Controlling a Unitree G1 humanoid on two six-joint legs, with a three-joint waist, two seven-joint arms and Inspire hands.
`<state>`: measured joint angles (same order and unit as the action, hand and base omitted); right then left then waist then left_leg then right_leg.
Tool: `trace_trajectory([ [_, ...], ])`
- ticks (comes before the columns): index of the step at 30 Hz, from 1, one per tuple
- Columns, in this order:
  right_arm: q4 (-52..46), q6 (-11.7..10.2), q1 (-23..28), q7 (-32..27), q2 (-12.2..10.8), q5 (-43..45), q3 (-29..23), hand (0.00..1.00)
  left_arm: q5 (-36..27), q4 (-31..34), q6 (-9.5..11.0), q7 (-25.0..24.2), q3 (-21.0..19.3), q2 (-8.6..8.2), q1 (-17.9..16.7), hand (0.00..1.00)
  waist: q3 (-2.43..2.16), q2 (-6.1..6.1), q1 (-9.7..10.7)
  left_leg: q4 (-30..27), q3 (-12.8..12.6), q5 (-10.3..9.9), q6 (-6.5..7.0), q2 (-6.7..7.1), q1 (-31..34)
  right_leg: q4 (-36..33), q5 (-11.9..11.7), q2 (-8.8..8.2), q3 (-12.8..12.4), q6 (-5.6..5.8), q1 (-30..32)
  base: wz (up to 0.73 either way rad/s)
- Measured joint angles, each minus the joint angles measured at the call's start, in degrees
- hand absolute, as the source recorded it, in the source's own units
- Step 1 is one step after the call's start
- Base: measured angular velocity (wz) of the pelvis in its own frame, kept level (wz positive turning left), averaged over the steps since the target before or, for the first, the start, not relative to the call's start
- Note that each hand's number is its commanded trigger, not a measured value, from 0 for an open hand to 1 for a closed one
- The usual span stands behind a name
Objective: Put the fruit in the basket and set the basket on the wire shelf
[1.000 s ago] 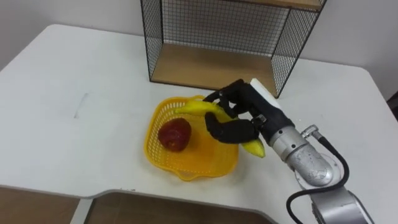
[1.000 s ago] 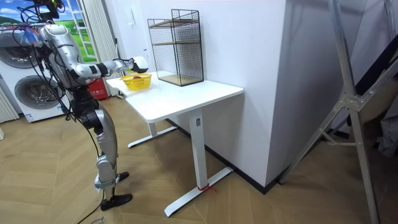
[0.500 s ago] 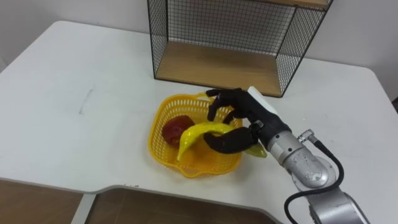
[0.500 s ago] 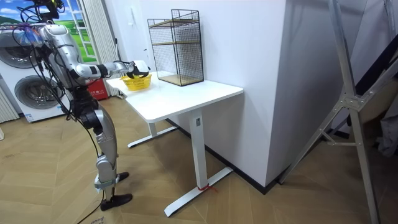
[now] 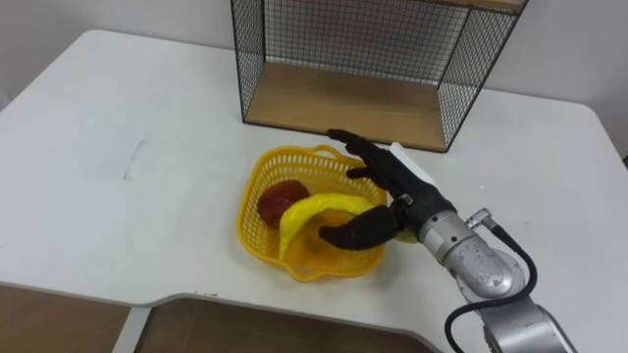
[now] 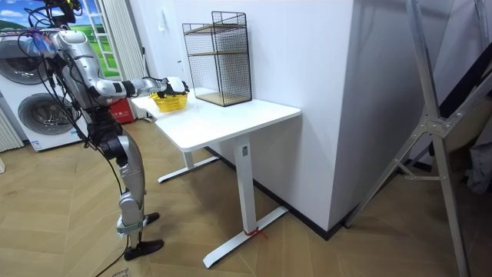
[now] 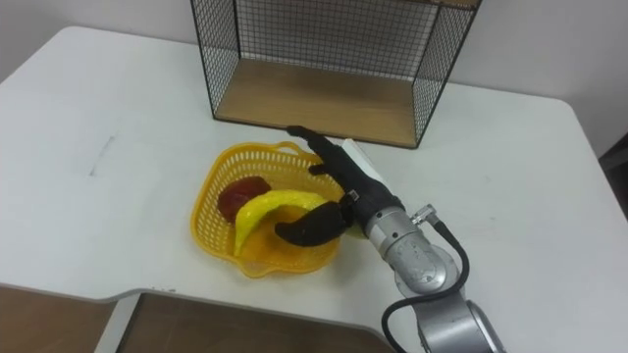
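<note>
In the left eye view the right hand [image 5: 400, 186] has opened since half a second ago. Its fingers now reach straight over the far rim of the basket [image 5: 257, 176], with the thumb apart below, and it holds nothing. The curved yellow banana [image 5: 316, 210] lies partly inside the yellow plastic lattice basket, leaning across the dark red apple [image 5: 279, 200].

In the room view the robot stands at the long side of the white table [image 6: 231, 115], right arm out over the basket, near the black wire shelf [image 6: 218, 58].

The right eye view shows the shelf's wooden board [image 7: 314, 103] just behind the basket.
</note>
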<state>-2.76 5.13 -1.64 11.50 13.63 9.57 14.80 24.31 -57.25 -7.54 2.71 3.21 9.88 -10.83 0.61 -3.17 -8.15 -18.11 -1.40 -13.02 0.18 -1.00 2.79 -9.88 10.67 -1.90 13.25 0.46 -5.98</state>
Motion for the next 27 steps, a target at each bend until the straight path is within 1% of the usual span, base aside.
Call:
trace_trajectory([
  [15, 0.2, 0.02, 0.01, 0.19, -0.03, 0.02, 0.29, 0.0, 0.02, 0.06, 0.0, 0.15, 0.01, 0.0, 0.02, 0.0, -0.06, -0.06, 0.1, -0.73, 0.01, -0.01, 0.01, -0.06, 0.15, -0.74, -0.02, -0.08, 0.18, -0.02, 0.12, 0.0],
  [17, 0.2, 0.04, 0.01, 0.19, -0.1, 0.02, 0.29, 0.0, 0.02, 0.09, 0.0, 0.15, 0.0, 0.0, 0.0, 0.0, -0.1, -0.02, 0.11, -0.84, 0.01, -0.01, 0.02, -0.06, 0.18, -0.74, -0.02, -0.07, 0.15, -0.03, 0.1, 0.0],
  [20, 0.2, 0.35, 0.01, 0.19, -0.5, 0.01, 0.28, 0.0, 0.01, 0.23, 0.0, 0.27, -0.04, 0.0, 0.01, 0.0, -0.29, 0.15, 0.11, -0.98, 0.01, -0.01, 0.03, -0.05, 0.24, -0.75, -0.03, -0.07, 0.1, -0.04, 0.1, 0.0],
  [27, 0.18, 0.67, 0.01, 0.19, -0.53, -0.68, 0.29, 0.0, 0.01, 0.52, 0.0, 0.62, -0.03, -0.01, 0.03, 0.0, -0.34, 0.26, 0.13, -0.91, -0.05, 0.01, 0.05, -0.05, 0.22, -0.72, -0.02, -0.03, -0.4, -0.05, 0.12, 0.0],
])
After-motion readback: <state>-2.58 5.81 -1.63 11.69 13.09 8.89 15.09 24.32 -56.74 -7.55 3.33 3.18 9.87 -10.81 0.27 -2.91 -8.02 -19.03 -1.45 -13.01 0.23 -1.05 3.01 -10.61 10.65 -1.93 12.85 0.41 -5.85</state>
